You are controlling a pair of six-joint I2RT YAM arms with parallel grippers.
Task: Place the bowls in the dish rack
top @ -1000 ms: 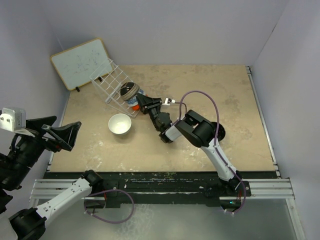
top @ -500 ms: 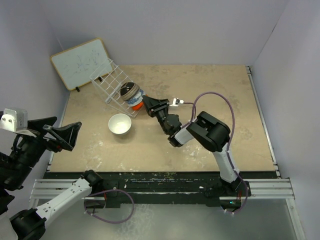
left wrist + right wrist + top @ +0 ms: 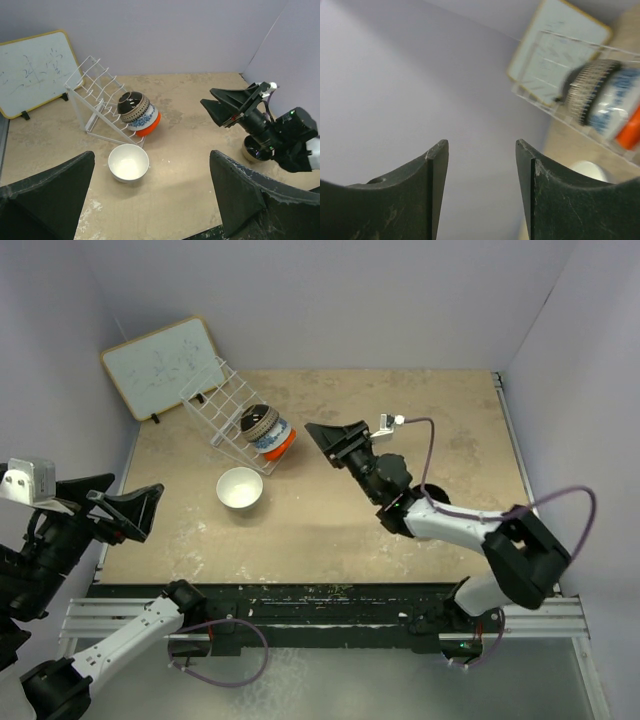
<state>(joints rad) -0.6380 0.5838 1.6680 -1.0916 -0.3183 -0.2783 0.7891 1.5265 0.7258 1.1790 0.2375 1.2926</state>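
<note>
- Top view: the right gripper (image 3: 320,437) hangs over the table (image 3: 450,410), its fingers apart and nothing between them.
- Its tips point at the dish rack (image 3: 215,400), which stands near but apart.
- Three bowls lie nested on their sides at the rack end closest to those tips: the ribbed bowl (image 3: 258,421) deepest, then the blue-and-white bowl (image 3: 272,435), then the orange bowl (image 3: 286,445) nearest the tips.
- The left gripper (image 3: 137,482) is raised at the table's left edge, fingers spread and empty. The white bowl (image 3: 240,488) sits upright ahead of it, between the two grippers.
- Left wrist view: the left gripper (image 3: 152,152) is wide open. The white bowl (image 3: 129,162) lies ahead between its fingers, the dish rack (image 3: 92,95) beyond that, and the whiteboard (image 3: 32,70) further off to the left.
- The right gripper (image 3: 207,96) shows parted fingers. A dark bowl (image 3: 252,150) sits behind it, partly hidden by the arm.
- Right wrist view: the right gripper (image 3: 480,145) is open. The dish rack (image 3: 545,65) and its blurred ribbed bowl (image 3: 590,92) lie ahead to the right.
</note>
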